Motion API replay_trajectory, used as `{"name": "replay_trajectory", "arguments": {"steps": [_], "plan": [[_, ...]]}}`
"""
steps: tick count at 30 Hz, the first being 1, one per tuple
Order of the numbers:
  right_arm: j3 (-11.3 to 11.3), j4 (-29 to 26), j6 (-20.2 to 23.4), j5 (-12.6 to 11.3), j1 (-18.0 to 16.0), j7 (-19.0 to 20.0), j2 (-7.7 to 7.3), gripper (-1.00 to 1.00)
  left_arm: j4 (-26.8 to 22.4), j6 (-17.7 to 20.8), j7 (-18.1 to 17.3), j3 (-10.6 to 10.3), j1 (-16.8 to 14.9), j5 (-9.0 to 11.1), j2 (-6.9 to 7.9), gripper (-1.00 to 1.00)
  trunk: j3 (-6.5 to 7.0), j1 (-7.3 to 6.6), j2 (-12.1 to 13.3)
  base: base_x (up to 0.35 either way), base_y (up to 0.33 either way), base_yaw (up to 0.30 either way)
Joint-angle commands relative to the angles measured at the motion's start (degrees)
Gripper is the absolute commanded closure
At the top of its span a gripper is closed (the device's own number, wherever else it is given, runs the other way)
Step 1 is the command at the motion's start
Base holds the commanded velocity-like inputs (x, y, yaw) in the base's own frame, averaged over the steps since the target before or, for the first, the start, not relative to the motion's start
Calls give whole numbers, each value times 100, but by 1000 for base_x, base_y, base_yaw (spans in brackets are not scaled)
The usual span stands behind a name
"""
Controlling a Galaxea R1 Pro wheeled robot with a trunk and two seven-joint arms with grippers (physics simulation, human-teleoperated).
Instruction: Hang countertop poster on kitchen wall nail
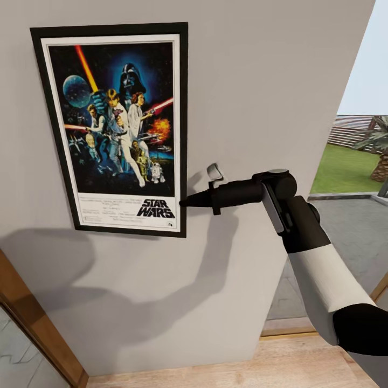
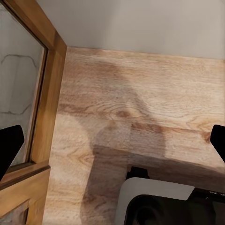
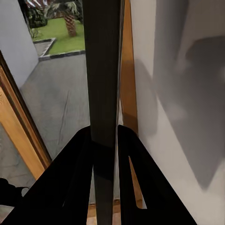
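The right arm (image 1: pixel 318 280) is reaching up from the lower right, white forearm sleeve nearest, then the black wrist, and at its far end the right gripper (image 1: pixel 186 202) is pinching the right edge of the poster (image 1: pixel 116 126) low down, level with the "STAR WARS" lettering. In the right wrist view the two black fingers (image 3: pixel 75 178) are closing on the poster's dark frame edge (image 3: pixel 103 93), which is running straight up between them, so the grip is clamped on the poster. A small grey metal part (image 1: pixel 214 172) is sticking up just above the gripper body.

The left gripper (image 2: pixel 112 140) is pointing down at the wooden floor (image 2: pixel 140 93), its black fingertips (image 2: pixel 9 145) sitting at opposite edges of the left wrist view, spread wide with nothing between them.

The poster is a little off the light-grey wall (image 1: pixel 258 81), slightly tilted, its top leaning left. I cannot tell whether it is resting on a nail. The arm's shadow (image 1: pixel 161 302) is falling across the wall below it.

A wooden door frame (image 1: pixel 37 323) is standing at the lower left. Past the wall's right edge, paving (image 1: pixel 350 231), a lawn (image 1: pixel 345 167) and a palm (image 1: pixel 377 143) are showing outside.
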Motion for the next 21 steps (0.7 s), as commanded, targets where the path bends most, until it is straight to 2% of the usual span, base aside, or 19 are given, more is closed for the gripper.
{"name": "replay_trajectory", "arguments": {"steps": [1, 11, 21], "plan": [[10, 1, 64, -42, -7, 7, -5, 100, -8, -9, -33, 26, -2, -60, -5, -100, -12, 4, -12, 0, 0, 0], [11, 1, 60, -42, -7, 11, -5, 100, -8, -8, -34, 28, -2, -60, -5, -100, -12, 4, -12, 95, 0, 0], [11, -4, 57, -41, -7, 5, -5, 100, -8, -9, -35, 33, -2, -60, -5, -100, -12, 4, -12, 11, 0, 0]]}}
